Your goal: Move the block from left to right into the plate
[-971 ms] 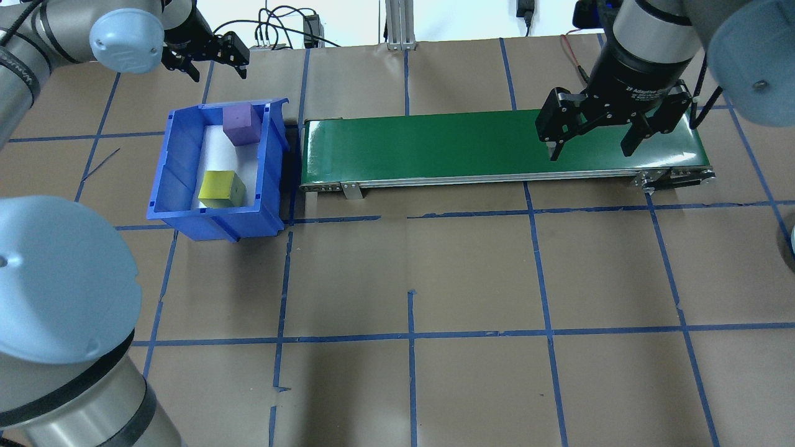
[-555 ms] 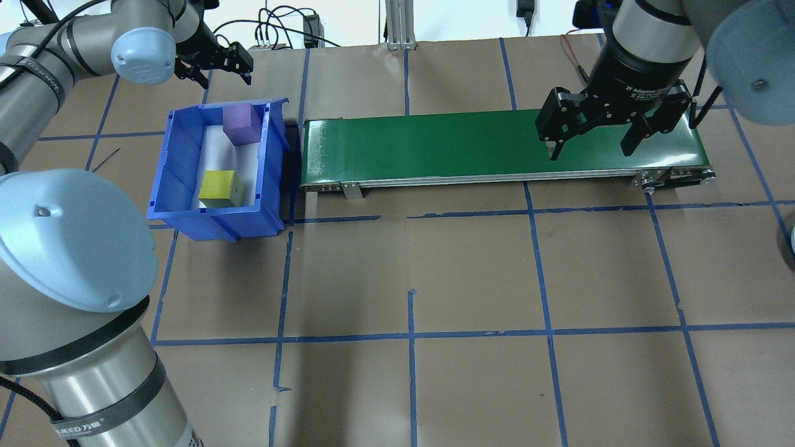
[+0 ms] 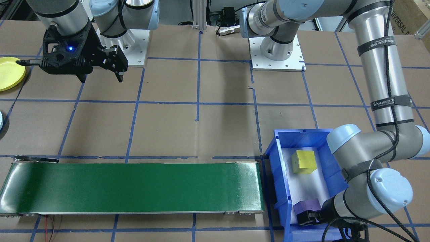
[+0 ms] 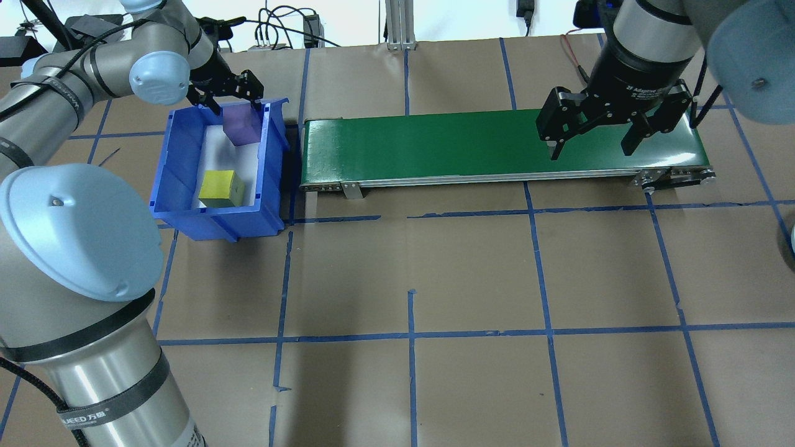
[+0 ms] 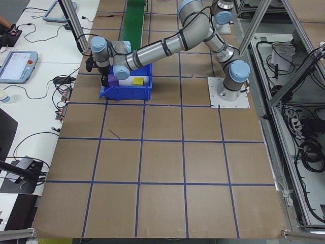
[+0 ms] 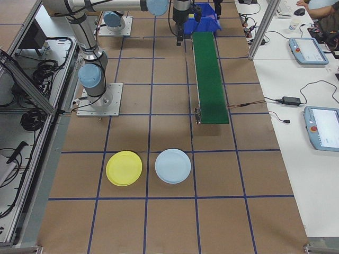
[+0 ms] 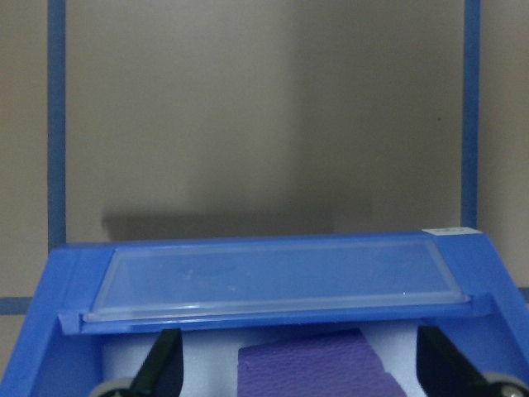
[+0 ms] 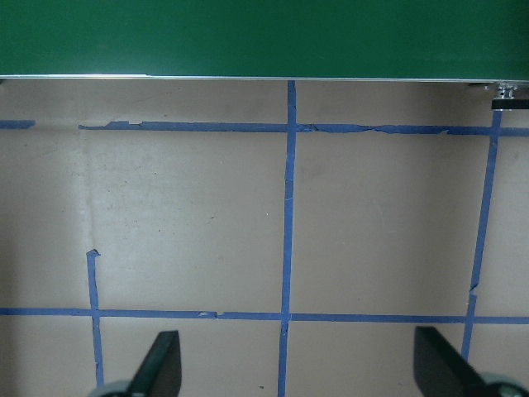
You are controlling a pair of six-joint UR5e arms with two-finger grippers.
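A purple block lies at the far end of the blue bin, and a yellow block lies nearer its front. My left gripper is open and lowered over the purple block, one finger on each side. In the left wrist view the purple block shows low between the open fingers, behind the bin's rim. Open and holding nothing, my right gripper hangs over bare table in front of the green conveyor. A yellow plate and a light blue plate lie on the table past the conveyor's end.
The conveyor runs from beside the bin toward the right arm. The table is brown paper with a blue tape grid. In the front-facing view the yellow plate sits at the left edge, near the right gripper. Cables and a rail post line the far edge.
My left arm has moved down, lowering its open gripper toward the purple block. The right arm and both blocks have not moved.
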